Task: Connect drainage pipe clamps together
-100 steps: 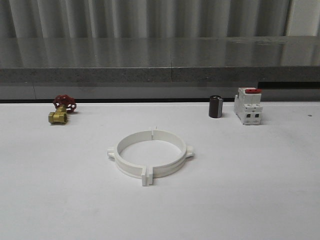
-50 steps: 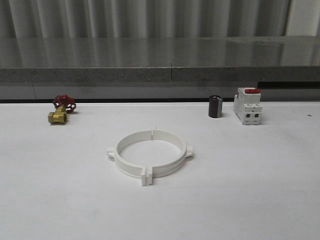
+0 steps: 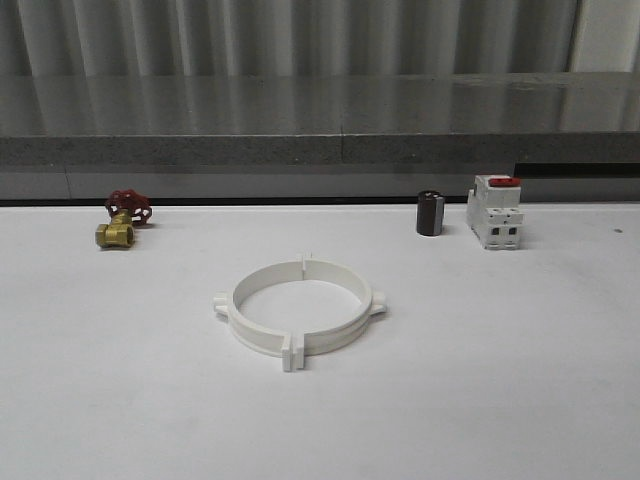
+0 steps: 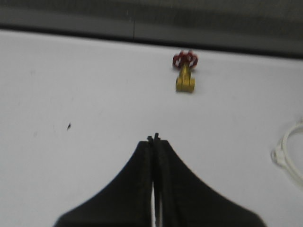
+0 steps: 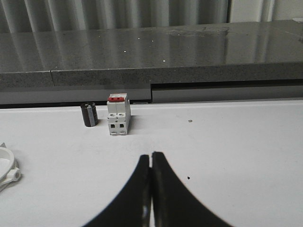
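Observation:
The two white drainage pipe clamps (image 3: 300, 316) lie flat in the middle of the white table, their end tabs meeting front and back so that they form one ring. A bit of the ring's edge (image 4: 289, 156) shows in the left wrist view, and another bit (image 5: 8, 166) in the right wrist view. My left gripper (image 4: 153, 138) is shut with nothing in it, over bare table to the left of the ring. Off to the ring's right, my right gripper (image 5: 151, 154) is also shut and empty over bare table.
A brass valve with a red handle (image 3: 122, 222) sits at the back left. A small dark cylinder (image 3: 430, 213) and a white breaker with a red top (image 3: 496, 211) stand at the back right. A grey stone ledge (image 3: 320, 130) runs behind the table.

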You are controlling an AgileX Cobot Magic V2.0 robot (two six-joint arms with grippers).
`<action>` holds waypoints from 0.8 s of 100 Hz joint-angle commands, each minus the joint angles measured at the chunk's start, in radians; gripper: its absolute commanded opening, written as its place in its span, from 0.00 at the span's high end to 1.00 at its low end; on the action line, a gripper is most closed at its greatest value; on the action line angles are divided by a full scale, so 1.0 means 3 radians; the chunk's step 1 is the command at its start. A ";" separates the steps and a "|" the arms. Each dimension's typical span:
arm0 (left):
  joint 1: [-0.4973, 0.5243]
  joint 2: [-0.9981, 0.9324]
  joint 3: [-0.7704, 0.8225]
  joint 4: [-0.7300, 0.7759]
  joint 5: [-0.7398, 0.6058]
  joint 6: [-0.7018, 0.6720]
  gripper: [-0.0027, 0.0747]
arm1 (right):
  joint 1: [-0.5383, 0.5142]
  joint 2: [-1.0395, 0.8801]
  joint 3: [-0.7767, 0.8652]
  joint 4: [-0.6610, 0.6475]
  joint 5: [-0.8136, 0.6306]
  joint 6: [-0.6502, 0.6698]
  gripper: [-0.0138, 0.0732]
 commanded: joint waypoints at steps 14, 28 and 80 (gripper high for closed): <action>0.0003 -0.0495 0.0760 0.0021 -0.1435 0.0003 0.99 | -0.0004 -0.0062 -0.0050 -0.0039 -0.0238 0.0007 0.98; 0.0003 -0.0954 0.1227 -0.0075 -0.1605 0.0213 0.99 | -0.0004 -0.0062 -0.0050 -0.0039 -0.0238 0.0007 0.98; 0.0003 -0.2155 0.1714 -0.0087 -0.1182 0.0334 0.99 | -0.0004 -0.0062 -0.0050 -0.0039 -0.0238 0.0007 0.98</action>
